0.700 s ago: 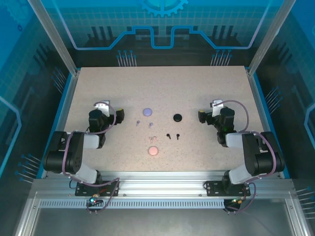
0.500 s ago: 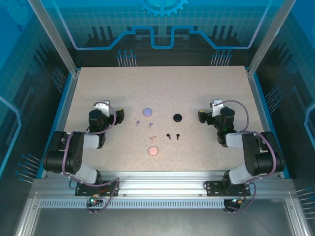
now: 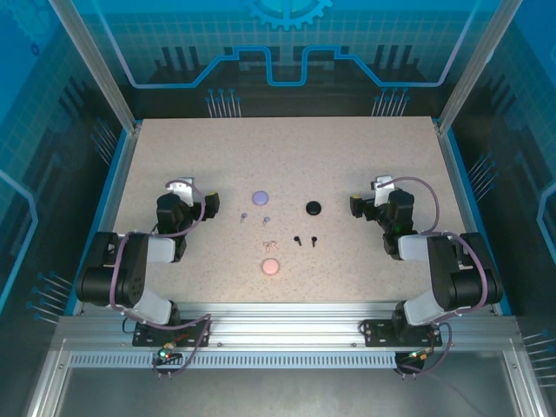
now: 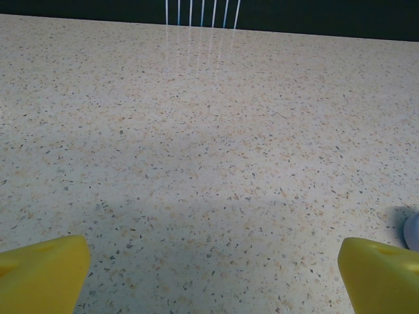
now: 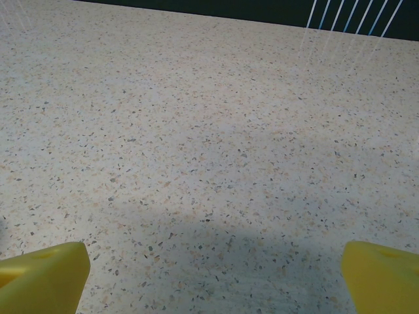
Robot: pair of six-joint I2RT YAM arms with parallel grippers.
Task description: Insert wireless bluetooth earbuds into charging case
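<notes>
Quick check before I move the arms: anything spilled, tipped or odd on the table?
Nothing stands out. The lavender case, black case and pink case lie flat on the table, with the lavender buds, black buds and pink buds loose between them. Left gripper and right gripper are open and empty.

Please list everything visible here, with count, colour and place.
round lavender case: one, lavender, mid-table, farthest back
round black case: one, black, to its right
round pale pink case: one, pink, nearest the bases
tiny lavender stemmed earbuds: two, lavender, just nearer than the lavender case
tiny black stemmed earbuds: two, black, just nearer than the black case
tiny pale pink stemmed earbuds: apparently two, pink, beyond the pink case
speckled beige table: one, beige, under everything
left claw: one, yellow-tipped, open, empty
right claw: one, yellow-tipped, open, empty
</notes>
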